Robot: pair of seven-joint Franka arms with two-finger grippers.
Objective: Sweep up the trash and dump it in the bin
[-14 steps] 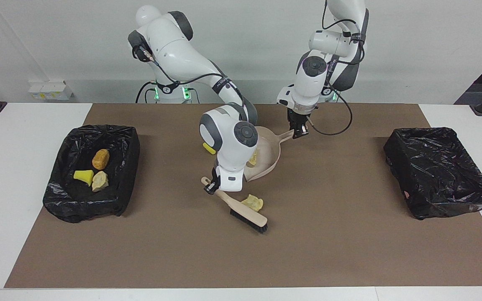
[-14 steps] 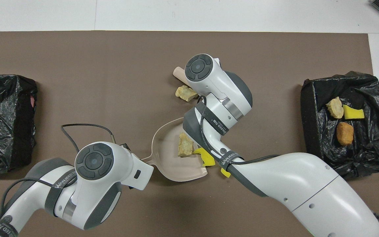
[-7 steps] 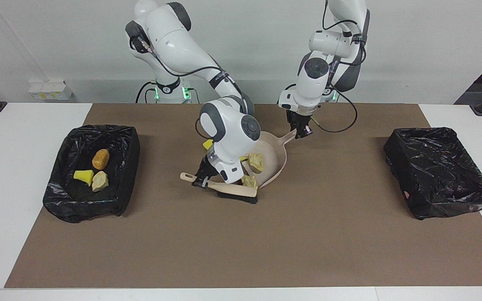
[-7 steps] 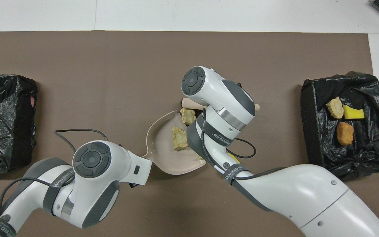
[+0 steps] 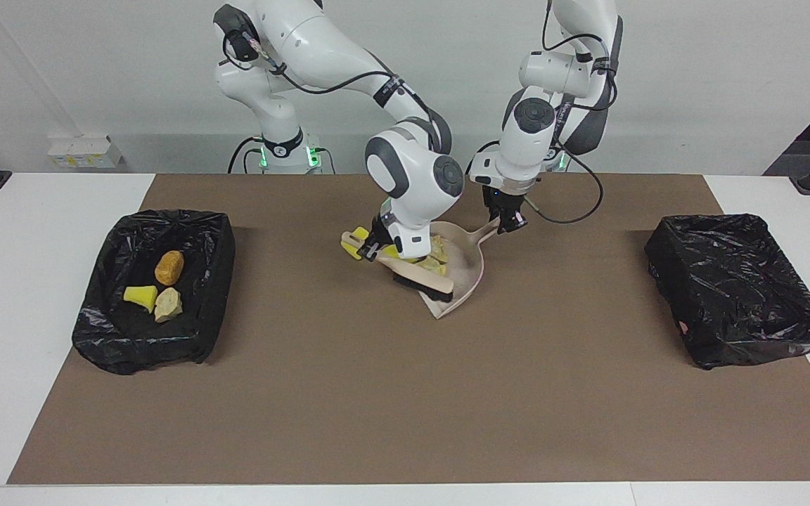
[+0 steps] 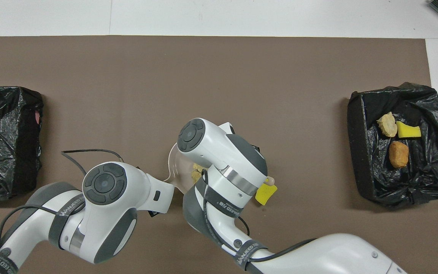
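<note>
My left gripper (image 5: 509, 223) is shut on the handle of the beige dustpan (image 5: 467, 270), which rests on the brown mat near the robots. My right gripper (image 5: 375, 247) is shut on the handle of the brush (image 5: 425, 284), whose black bristles lie in the pan's mouth. Beige trash lumps (image 5: 437, 258) sit in the pan next to the bristles. A yellow sponge piece (image 5: 357, 235) lies on the mat beside the pan, toward the right arm's end. From overhead, both wrists hide the grippers; only part of the pan, some beige trash, the brush handle's tip and the sponge piece (image 6: 265, 194) show.
A black-lined bin (image 5: 106, 330) at the right arm's end holds an orange-brown lump (image 5: 169, 267), a yellow sponge piece (image 5: 140, 296) and a beige lump (image 5: 168, 303). A second black-lined bin (image 5: 735, 288) stands at the left arm's end.
My right gripper pulled the brush toward the robots, pushing a beige lump off the mat into the dustpan. The left gripper stayed on the pan's handle while the pan turned slightly.
</note>
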